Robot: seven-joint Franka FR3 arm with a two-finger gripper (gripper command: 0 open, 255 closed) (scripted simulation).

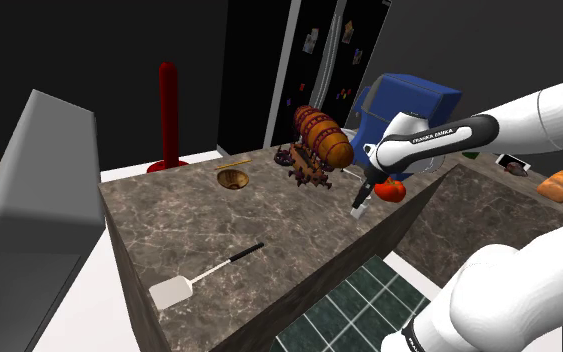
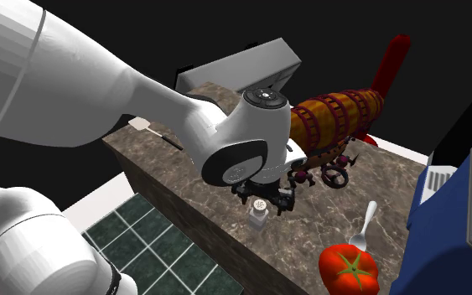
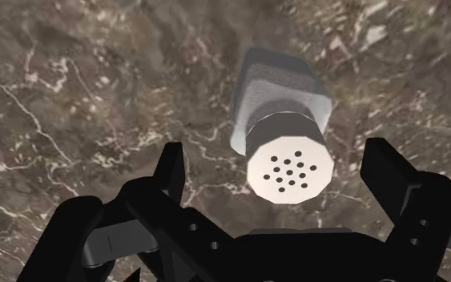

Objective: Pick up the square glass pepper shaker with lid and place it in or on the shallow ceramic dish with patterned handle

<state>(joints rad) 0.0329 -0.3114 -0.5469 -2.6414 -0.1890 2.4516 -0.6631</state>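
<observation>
Two fingers (image 3: 171,172) apart, shaker (image 3: 287,160) near edge (image 2: 217,219)

I'm looking into a home kitchen, dark marble-patterned tabletop (image 1: 199,225), tall black fridge (image 1: 329,75) dotted with magnets behind it, white spatula (image 1: 174,291), pepper shaker (image 3: 289,167), tomato (image 2: 349,270) and spoon (image 2: 364,226) lying out, loaf of bread (image 1: 559,185) further off, green tiled floor (image 1: 349,310).

One shaker (image 3: 287,164), one spatula (image 1: 174,291), one dish (image 1: 233,179), one tomato (image 2: 349,270), one spoon (image 2: 360,241), one toy airship (image 2: 339,116), one loaf (image 1: 559,185) and one red post (image 1: 168,105)
</observation>
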